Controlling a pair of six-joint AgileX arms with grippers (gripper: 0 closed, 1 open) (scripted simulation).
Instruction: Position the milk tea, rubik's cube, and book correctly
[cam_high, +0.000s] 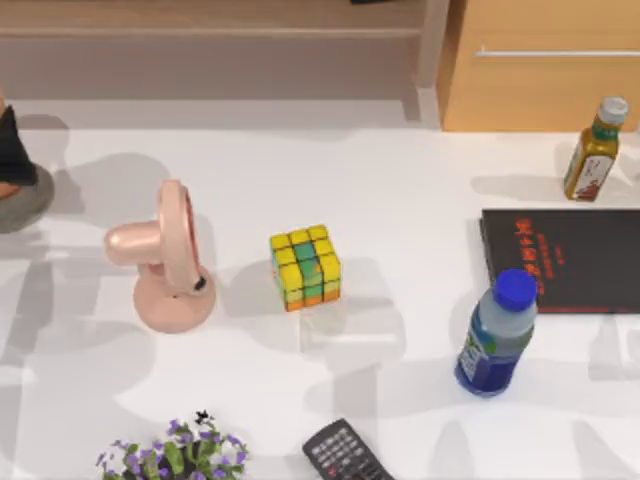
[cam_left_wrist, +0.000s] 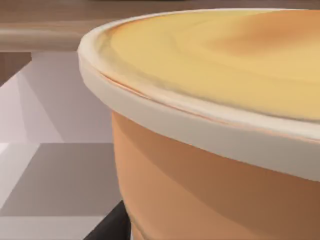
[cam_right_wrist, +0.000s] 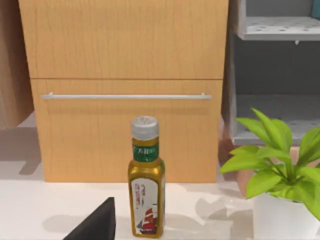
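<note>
Your left wrist view sits close against the smooth peach-orange milk tea cup (cam_left_wrist: 210, 165). The small yellow-green-orange rubik's cube (cam_high: 305, 266) stands mid-bench, the flat black red-lettered book (cam_high: 565, 260) at the right. Jaws: cannot tell.

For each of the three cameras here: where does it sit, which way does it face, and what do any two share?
Top view: above the table, looking down on the cube, book and fan; the left arm shows at the left edge.
Left wrist view: pressed close to the milk tea; a dark part beside it.
Right wrist view: low, facing the cabinet.
Shared: top and right wrist views both show the yellow bottle.
</note>
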